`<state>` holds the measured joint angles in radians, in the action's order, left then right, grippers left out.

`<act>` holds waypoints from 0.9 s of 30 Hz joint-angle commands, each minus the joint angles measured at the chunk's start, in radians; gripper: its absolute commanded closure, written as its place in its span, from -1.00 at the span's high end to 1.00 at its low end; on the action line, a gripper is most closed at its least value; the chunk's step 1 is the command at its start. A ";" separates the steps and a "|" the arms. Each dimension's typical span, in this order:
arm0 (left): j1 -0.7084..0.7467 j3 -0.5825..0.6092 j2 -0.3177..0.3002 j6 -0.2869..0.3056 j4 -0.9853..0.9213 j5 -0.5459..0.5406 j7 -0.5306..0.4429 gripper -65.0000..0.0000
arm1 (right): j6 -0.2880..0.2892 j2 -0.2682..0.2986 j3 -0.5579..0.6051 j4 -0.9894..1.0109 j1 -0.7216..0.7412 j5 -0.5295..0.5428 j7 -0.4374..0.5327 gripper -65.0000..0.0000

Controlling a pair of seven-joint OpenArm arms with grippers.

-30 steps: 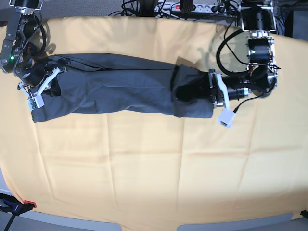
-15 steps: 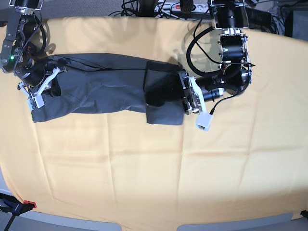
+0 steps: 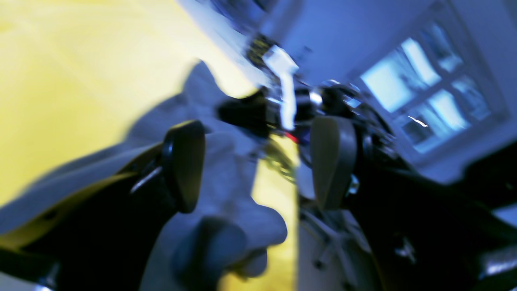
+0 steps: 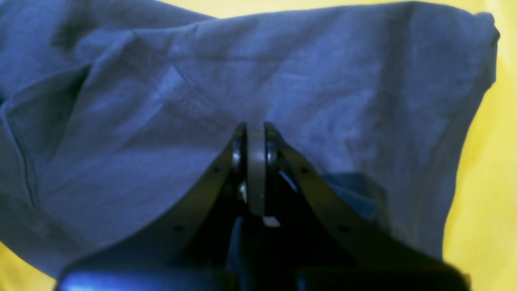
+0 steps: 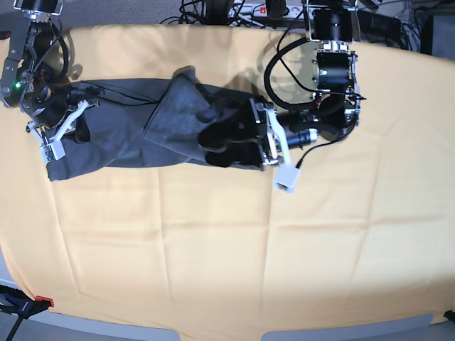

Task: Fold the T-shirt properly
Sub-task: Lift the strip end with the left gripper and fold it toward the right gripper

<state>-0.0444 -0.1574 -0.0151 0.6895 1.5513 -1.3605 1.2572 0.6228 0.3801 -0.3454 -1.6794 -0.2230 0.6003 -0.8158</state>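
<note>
The dark slate-grey T-shirt (image 5: pixel 128 131) lies in a long wrinkled band across the top of the yellow cloth (image 5: pixel 213 249). Its right end is thrown back leftward over the middle as a loose flap. My left gripper (image 5: pixel 219 141) reaches in from the right over that flap. In the left wrist view it (image 3: pixel 258 161) is open, its pads wide apart, with blurred shirt fabric (image 3: pixel 226 178) lying between and around the left pad. My right gripper (image 5: pixel 67 131) is at the shirt's left end. In the right wrist view it (image 4: pixel 256 135) is shut on the shirt fabric (image 4: pixel 323 81).
The yellow cloth covers the whole table. Cables and a power strip (image 5: pixel 270 11) run along the far edge. A white connector (image 5: pixel 284 186) hangs from the left arm just below the shirt. A red-tipped clamp (image 5: pixel 39 302) sits at the near left corner.
My left arm has moved left, carrying the shirt's right end over the body. The folded flap now reaches farther left and lies looser. The right arm has not moved.
</note>
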 commanded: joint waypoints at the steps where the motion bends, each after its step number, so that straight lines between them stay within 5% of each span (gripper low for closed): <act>1: -0.017 -0.019 0.004 0.009 0.017 0.006 -0.033 0.28 | 0.011 0.021 -0.008 -0.010 0.019 0.005 0.012 -1.00; 4: -0.017 -0.089 0.004 0.009 0.017 0.100 -0.061 0.04 | 0.008 0.028 -0.009 -0.010 0.058 0.005 0.012 -1.00; 8: -0.005 -0.140 0.004 0.009 0.016 0.162 -0.060 -1.00 | 0.005 0.040 -0.009 -0.010 0.129 0.005 0.011 -1.00; 15: 0.034 -0.092 -0.002 0.009 0.016 0.269 -0.076 -1.00 | -0.044 0.078 -0.011 -0.010 0.238 0.055 -0.064 -1.00; 20: 0.068 -0.016 -0.002 0.009 0.016 0.438 -0.171 -1.00 | -0.173 0.112 -0.012 -0.010 0.280 -0.055 -0.248 0.23; 27: 0.077 0.022 -0.002 0.009 0.016 0.488 -0.193 -1.00 | -0.237 0.130 -0.042 0.092 0.174 0.016 -0.285 0.31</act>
<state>0.0444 -0.1368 -0.0177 0.6895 1.5513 -0.8547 1.0878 0.3843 0.4889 -0.3752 -1.5726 -0.0650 0.6109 -1.1145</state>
